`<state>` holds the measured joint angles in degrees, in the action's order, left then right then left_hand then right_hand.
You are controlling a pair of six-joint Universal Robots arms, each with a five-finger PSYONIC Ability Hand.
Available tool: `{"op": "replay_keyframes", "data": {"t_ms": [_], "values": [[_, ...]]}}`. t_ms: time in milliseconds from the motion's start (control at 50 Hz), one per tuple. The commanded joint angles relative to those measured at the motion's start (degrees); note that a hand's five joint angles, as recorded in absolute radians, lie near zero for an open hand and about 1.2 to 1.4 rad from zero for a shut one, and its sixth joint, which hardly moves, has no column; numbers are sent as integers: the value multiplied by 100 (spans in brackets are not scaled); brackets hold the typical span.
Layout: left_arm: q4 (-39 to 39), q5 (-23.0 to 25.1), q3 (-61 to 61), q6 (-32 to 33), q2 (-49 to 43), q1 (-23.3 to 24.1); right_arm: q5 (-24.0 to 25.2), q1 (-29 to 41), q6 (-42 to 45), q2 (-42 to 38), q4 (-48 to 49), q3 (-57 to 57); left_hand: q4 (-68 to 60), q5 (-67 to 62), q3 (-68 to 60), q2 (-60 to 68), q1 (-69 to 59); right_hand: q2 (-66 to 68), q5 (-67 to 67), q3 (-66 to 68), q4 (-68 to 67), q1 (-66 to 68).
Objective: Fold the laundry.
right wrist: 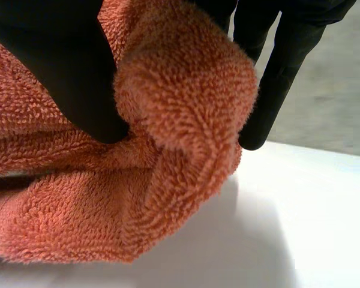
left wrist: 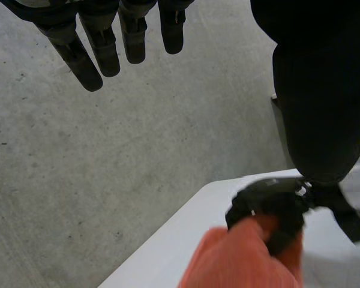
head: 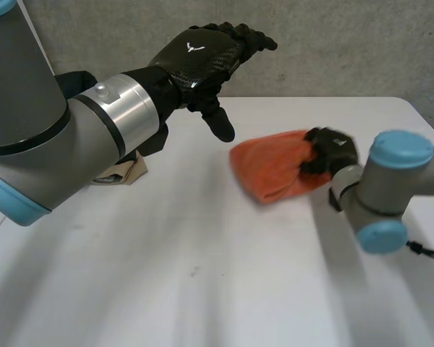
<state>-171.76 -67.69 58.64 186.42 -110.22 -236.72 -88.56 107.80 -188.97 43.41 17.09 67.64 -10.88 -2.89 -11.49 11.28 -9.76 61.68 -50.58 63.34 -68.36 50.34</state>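
Orange towel (right wrist: 186, 84) filled the space right under the right hand (head: 331, 150): a thick roll of its terry edge was pinched between the thumb on one side and the straight fingers (right wrist: 282, 66) on the other. Below that pinch the cloth sagged in loose layers onto the white table (head: 202, 275), so the towel lay bunched, not flat, with most of it spreading from the right hand's fingertips toward the left hand (head: 202, 54). That hand hung raised above the table, well apart from the towel, its fingers straight and slightly spread, holding nothing. Beneath the left arm (head: 29, 123) a tan thing (head: 126, 173) peeped out, too hidden to name.

The step looked like drawing the pinched edge out so the towel could be laid flat before any fold. To do it well, the right hand would need a firm pinch, since the pile was thick and springy and the roll could slide from between thumb and fingers. A low, steady pull along the table would likely open the layers better than a high lift, which would let them hang and twist. The left hand would best come down on the far edge, opposite the right hand's grip, to pin or take it; otherwise the whole bundle would probably just drag along.
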Motion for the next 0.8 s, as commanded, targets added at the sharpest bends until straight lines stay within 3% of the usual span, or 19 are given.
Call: {"op": "replay_keyframes", "data": {"t_ms": [20,180,260,420,680,740,760,780,800], "values": [[-7,2,-2,0,-34,-6,-109,-952,97,-1149,-1058,-2077,88,289,149,-128,-24,1832,-1942,1666,-1164,2966],[-7,-7,-2,-18,-122,12,-56,-2033,343,-2941,-2165,-5265,88,289,149,-128,-24,1832,-1942,1666,-1164,2966],[-7,-7,-2,-18,-140,21,242,-2307,414,-3435,-2316,-6244,88,289,149,-128,-24,1832,-1942,1666,-1164,2966],[-16,-7,-2,-18,-158,91,550,-2588,431,-3620,-2052,-6149,88,289,149,-128,-24,1832,-1942,1666,-1164,2966],[-7,-16,16,-18,-149,118,-73,-3247,967,-3524,-1859,-6149,88,289,149,-128,-24,1832,-1942,1666,-1164,2966],[-16,-16,16,-18,-140,109,93,-3370,967,-3497,-1718,-6079,88,289,149,-128,-24,1832,-1942,1666,-1164,2966],[-16,-16,16,-18,-149,100,172,-3370,967,-3488,-1692,-6043,88,289,149,-128,-24,1114,-1224,947,-446,2248],[-16,-16,16,-18,-149,100,277,-3362,967,-3453,-1666,-5965,88,289,149,-128,-24,-4689,4579,-4855,5356,-3555],[-16,-16,16,-18,-149,100,313,-3370,976,-3436,-1665,-5938,88,289,149,-128,-24,-5168,5058,-5334,5836,-4034]]}}
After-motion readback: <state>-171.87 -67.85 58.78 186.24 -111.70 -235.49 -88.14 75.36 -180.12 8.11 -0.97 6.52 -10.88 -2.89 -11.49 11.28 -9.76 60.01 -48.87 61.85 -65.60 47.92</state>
